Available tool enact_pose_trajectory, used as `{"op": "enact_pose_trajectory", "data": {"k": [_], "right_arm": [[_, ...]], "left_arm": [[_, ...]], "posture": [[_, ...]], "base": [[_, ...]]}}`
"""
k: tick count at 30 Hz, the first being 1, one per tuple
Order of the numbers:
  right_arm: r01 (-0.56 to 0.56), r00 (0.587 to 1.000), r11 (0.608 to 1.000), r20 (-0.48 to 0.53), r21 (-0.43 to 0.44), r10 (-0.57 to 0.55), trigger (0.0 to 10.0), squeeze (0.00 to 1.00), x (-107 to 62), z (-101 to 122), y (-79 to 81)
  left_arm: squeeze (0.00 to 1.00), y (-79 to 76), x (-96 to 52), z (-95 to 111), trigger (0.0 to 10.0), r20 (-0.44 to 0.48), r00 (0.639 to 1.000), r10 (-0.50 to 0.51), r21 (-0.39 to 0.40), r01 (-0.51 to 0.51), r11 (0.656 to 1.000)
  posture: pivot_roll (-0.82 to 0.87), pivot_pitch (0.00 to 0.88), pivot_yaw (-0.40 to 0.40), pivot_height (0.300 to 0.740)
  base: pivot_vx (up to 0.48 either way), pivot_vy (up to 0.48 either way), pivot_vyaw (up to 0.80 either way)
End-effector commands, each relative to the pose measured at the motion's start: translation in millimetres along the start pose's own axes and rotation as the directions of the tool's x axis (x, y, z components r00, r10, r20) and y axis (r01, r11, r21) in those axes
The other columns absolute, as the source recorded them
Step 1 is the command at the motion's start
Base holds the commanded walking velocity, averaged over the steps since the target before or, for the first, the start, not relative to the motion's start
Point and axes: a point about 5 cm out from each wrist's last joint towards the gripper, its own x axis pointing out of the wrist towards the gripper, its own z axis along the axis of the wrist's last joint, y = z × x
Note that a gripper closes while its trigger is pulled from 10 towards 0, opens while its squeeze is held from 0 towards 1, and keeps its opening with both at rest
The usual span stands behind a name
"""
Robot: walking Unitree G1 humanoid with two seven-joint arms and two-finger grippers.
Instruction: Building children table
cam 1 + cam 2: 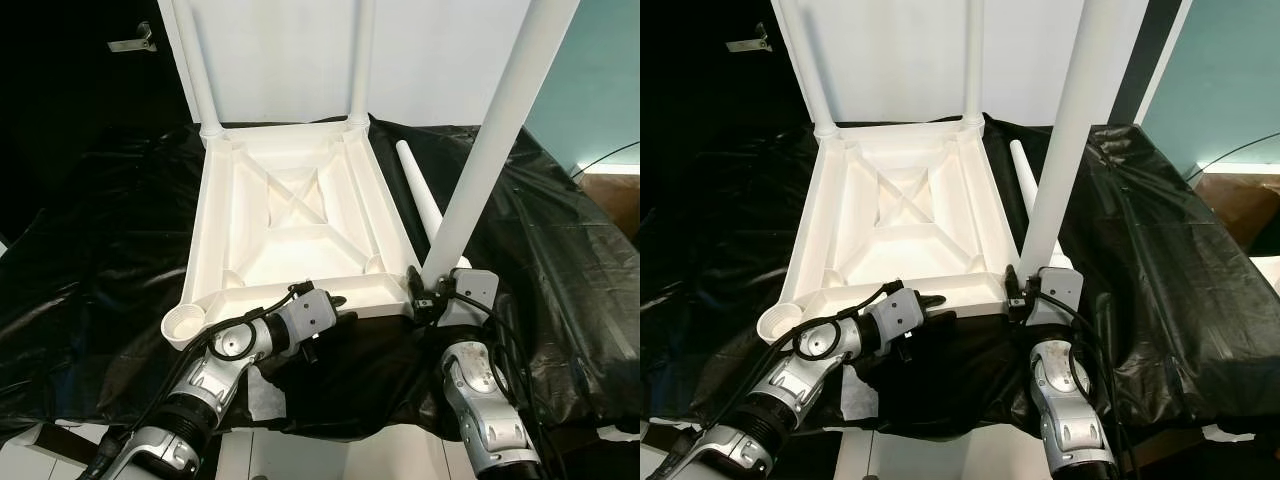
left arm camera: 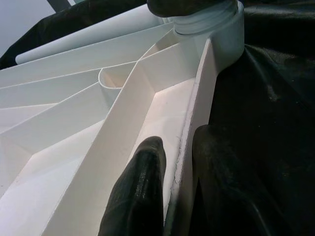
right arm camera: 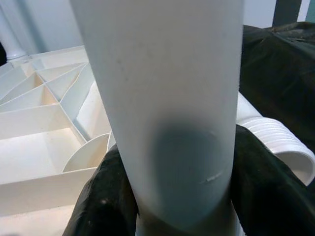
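While the right gripper [image 1: 432, 297] is clamped around the base of a white leg [image 1: 495, 135] at the tabletop's near right corner, the near rim is pinched by the left gripper [image 1: 335, 310]. The upturned tabletop [image 1: 290, 215] lies on black sheeting [image 1: 560, 260], two far legs [image 1: 197, 70] fitted, one spare leg [image 1: 418, 190] alongside.

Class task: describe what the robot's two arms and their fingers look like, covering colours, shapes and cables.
Both arms are silver metal with rounded, jointed segments and round cut-outs. Black cables loop along the left arm and right arm. Each ends in a grey wrist block and two long, glossy black fingers.
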Motion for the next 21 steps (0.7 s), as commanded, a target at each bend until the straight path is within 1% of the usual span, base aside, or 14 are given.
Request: {"op": "enact_pose_trajectory", "data": {"k": [1, 2, 3, 4, 5, 6, 8, 9, 12, 14, 15, 16, 18, 21], "right_arm": [[0.028, 1.0, 0.999, 0.001, -0.047, -0.028, 10.0, 1.0, 1.6, 1, -19.0], [0.028, 1.0, 0.999, 0.001, -0.047, -0.028, 10.0, 1.0, 1.6, 1, -19.0], [-0.044, 0.999, 0.998, 0.002, -0.047, 0.044, 10.0, 1.0, 2.1, 2, -16.2], [-0.121, 0.993, 0.991, 0.006, -0.064, 0.122, 10.0, 0.96, 2.4, 5, -15.4], [-0.204, 0.977, 0.971, 0.032, -0.122, 0.21, 10.0, 0.0, 1.9, 10, -15.2], [-0.204, 0.977, 0.971, 0.032, -0.122, 0.21, 10.0, 0.0, 1.9, 10, -15.2], [-0.288, 0.949, 0.929, 0.06, -0.232, 0.309, 10.0, 0.0, 0.2, 16, -15.7], [-0.309, 0.94, 0.913, 0.061, -0.265, 0.336, 10.0, 0.0, 0.3, 18, -19.4], [-0.318, 0.936, 0.906, 0.059, -0.279, 0.347, 10.0, 0.0, 0.6, 19, -22.3], [-0.367, 0.92, 0.887, 0.031, -0.279, 0.391, 10.0, 0.0, 2.7, 20, -29.1], [-0.367, 0.92, 0.887, 0.031, -0.279, 0.391, 10.0, 0.0, 2.7, 20, -29.1], [-0.41, 0.904, 0.871, 0.002, -0.271, 0.427, 10.0, 0.0, 3.6, 19, -31.3], [-0.446, 0.889, 0.856, -0.024, -0.261, 0.457, 10.0, 0.0, 4.3, 19, -34.4], [-0.475, 0.875, 0.839, -0.044, -0.265, 0.482, 10.0, 0.0, 5.0, 18, -41.5]], "left_arm": [[0.0, -21.6, -3.8, -23, 10.0, -0.111, 0.988, -0.107, -0.042, 0.103, 0.994], [0.0, -21.6, -3.8, -23, 10.0, -0.111, 0.988, -0.107, -0.042, 0.103, 0.994], [0.0, -22.1, -3.0, -23, 10.0, -0.109, 0.988, -0.108, -0.043, 0.104, 0.994], [0.0, -22.7, -2.1, -23, 10.0, -0.107, 0.988, -0.11, -0.045, 0.105, 0.993], [0.0, -23.1, -1.2, -23, 10.0, -0.105, 0.988, -0.11, -0.045, 0.106, 0.993], [0.0, -23.1, -1.2, -23, 10.0, -0.105, 0.988, -0.11, -0.045, 0.106, 0.993], [0.0, -23.3, -0.5, -23, 10.0, -0.104, 0.989, -0.109, -0.046, 0.105, 0.993], [0.0, -23.4, -0.3, -23, 10.0, -0.104, 0.989, -0.107, -0.047, 0.103, 0.994], [0.0, -23.4, -0.1, -23, 10.0, -0.105, 0.989, -0.106, -0.048, 0.102, 0.994], [0.0, -23.9, 0.3, -23, 10.0, -0.105, 0.989, -0.109, -0.049, 0.104, 0.993], [0.0, -23.9, 0.3, -23, 10.0, -0.105, 0.989, -0.109, -0.049, 0.104, 0.993], [0.0, -24.0, 0.8, -23, 10.0, -0.104, 0.989, -0.109, -0.049, 0.104, 0.993], [0.0, -24.0, 1.3, -23, 10.0, -0.104, 0.989, -0.109, -0.049, 0.105, 0.993], [0.0, -24.0, 1.5, -23, 10.0, -0.102, 0.989, -0.11, -0.048, 0.106, 0.993]], "posture": [[-0.02, 0.004, -0.016, 0.74], [-0.02, 0.004, -0.016, 0.74], [-0.02, 0.005, -0.016, 0.74], [-0.02, 0.005, -0.018, 0.74], [-0.03, 0.005, -0.02, 0.74], [-0.03, 0.005, -0.02, 0.74], [-0.03, 0.005, -0.022, 0.74], [-0.03, 0.006, -0.022, 0.74], [-0.03, 0.006, -0.022, 0.74], [-0.03, 0.006, -0.022, 0.74], [-0.03, 0.006, -0.022, 0.74], [-0.04, 0.007, -0.021, 0.74], [-0.04, 0.008, -0.021, 0.74], [-0.03, 0.008, -0.021, 0.74]], "base": [[0.0, 0.0, 0.0], [0.0, 0.0, 0.0], [0.0, 0.0, 0.0], [0.0, 0.0, 0.0], [0.0, 0.0, 0.0], [0.0, 0.0, 0.0], [0.0, 0.0, 0.0], [0.0, 0.0, 0.0], [0.0, 0.0, 0.0], [0.0, 0.0, 0.0], [0.0, 0.0, 0.0], [0.0, 0.0, 0.0], [0.0, 0.0, 0.0], [0.0, 0.0, 0.0]]}}
